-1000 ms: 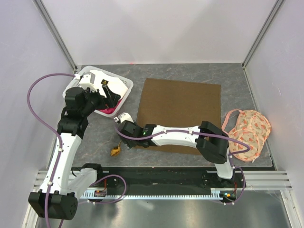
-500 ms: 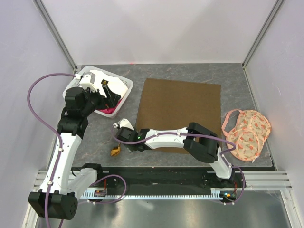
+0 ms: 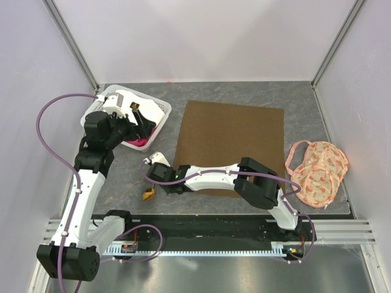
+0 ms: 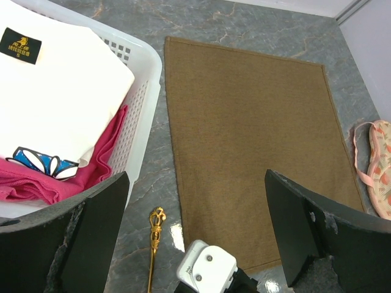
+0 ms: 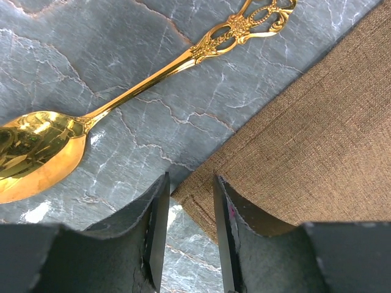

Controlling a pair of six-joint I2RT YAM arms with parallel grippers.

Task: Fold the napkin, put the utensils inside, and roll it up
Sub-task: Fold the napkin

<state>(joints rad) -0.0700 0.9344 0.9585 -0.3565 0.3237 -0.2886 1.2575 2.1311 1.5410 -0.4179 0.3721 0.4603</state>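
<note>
- Left gripper (image 4: 197, 227) hangs over the white basket (image 4: 149, 79) at the left side of the table (image 3: 122, 177), jaws spread wide with nothing in them. It's well apart from the cloth's near corner, so this arm isn't the one in position.
- The spoon (image 5: 140, 79) lies on bare table just beside the napkin's left edge, not touching it. Its long axis runs roughly along that edge, with the bowl toward the robot and the ornate handle end pointing away.
- Right gripper (image 5: 186, 227) is reaching across and sits low at the napkin's near-left corner. Jaws are narrow, and the corner's tip sits in the gap between the fingertips, with table showing through beside it. It doesn't look pinched yet.
- From those jaws the spoon is just ahead and off to the left, and the cloth spreads out to the right. The right arm is by far the nearer one for either.
- The napkin (image 3: 232, 134) lies flat and unfolded mid-table, so the fold probably starts from that corner.
- A peach floral fabric piece (image 3: 317, 171) sits at the far right, clear of everything.
</note>
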